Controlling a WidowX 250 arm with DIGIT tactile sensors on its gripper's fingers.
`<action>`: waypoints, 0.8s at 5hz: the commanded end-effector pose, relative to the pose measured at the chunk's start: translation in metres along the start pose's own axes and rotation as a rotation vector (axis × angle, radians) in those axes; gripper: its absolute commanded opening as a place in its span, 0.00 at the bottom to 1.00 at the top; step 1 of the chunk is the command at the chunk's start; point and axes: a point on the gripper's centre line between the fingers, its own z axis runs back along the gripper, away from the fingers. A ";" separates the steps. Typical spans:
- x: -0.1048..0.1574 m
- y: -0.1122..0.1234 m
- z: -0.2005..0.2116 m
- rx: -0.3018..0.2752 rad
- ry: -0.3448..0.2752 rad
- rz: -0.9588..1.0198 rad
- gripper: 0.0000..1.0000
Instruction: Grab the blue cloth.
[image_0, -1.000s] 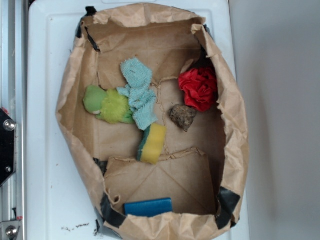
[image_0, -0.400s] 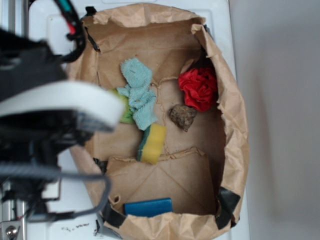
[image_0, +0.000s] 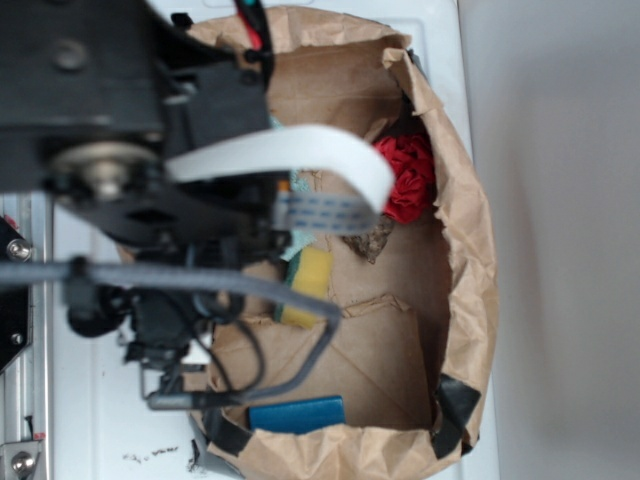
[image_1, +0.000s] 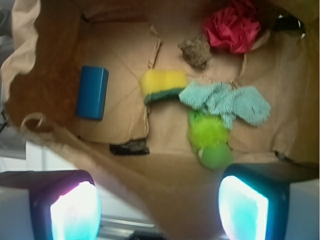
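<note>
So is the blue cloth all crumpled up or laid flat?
Crumpled. In the wrist view the blue cloth lies wrinkled in bunched folds, overlapping the green plush.

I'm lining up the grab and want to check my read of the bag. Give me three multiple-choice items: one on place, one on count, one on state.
1. In the wrist view, what does the blue cloth touch at its left end?
A. the yellow sponge
B. the dark blue block
C. the red cloth

2. How many loose items lie in the paper bag?
A. four
B. six
C. eight

3. How does the gripper stand?
A. shut on the blue cloth
B. shut on the sponge
C. open, holding nothing

Answers:
1 A, the cloth's left end meets the sponge.
2 B, cloth, sponge, block, red cloth, green plush and brown lump.
3 C, both fingers sit wide apart with nothing between them.
</note>
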 end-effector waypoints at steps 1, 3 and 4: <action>0.034 0.003 0.002 0.062 -0.123 -0.013 1.00; 0.045 0.019 -0.020 0.108 -0.109 0.001 1.00; 0.047 0.023 -0.028 0.127 -0.125 -0.008 1.00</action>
